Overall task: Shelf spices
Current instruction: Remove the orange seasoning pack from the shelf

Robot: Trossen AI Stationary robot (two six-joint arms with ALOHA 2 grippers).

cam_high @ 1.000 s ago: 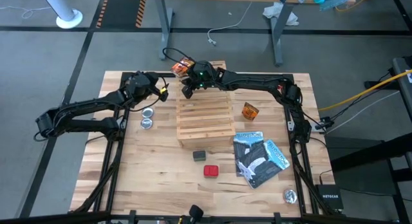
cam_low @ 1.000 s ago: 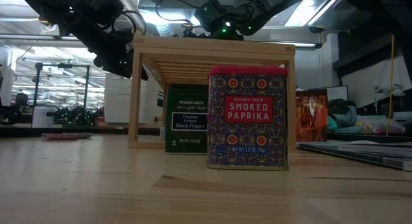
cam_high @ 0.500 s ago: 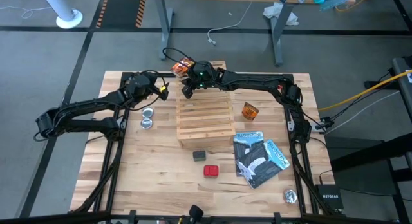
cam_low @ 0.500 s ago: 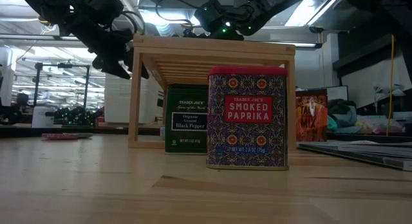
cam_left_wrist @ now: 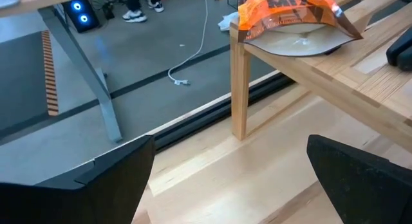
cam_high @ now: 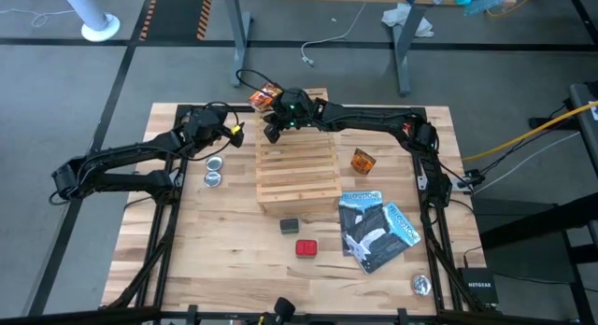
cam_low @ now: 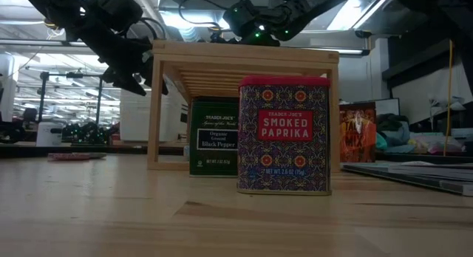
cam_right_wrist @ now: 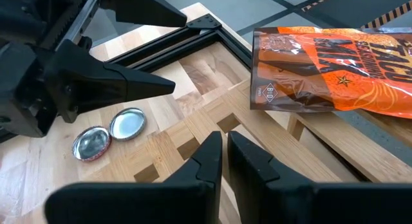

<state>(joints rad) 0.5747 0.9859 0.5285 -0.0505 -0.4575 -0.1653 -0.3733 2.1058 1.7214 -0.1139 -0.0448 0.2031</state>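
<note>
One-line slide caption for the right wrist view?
Shut right gripper over the shelf, orange packet lying on it.

Orange packets I'm seeing: two (cam_high: 265, 96) (cam_high: 363, 162)
Spice boxes: two, red (cam_high: 306, 247), dark grey (cam_high: 289, 226)
Shelf: one (cam_high: 297, 176)
Silver tins: three (cam_high: 216, 162) (cam_high: 212, 179) (cam_high: 421, 285)
Booklets: two (cam_high: 361, 213) (cam_high: 397, 227)

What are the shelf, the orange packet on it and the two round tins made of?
The shelf looks like pale, unpainted wood: you can see grain and separate slats. The orange packet seems to be thin glossy plastic or foil, because it is crinkled and catches light. The two round tins look like shiny bare metal, silvery and mirror-like, though one can't be sure.
</note>
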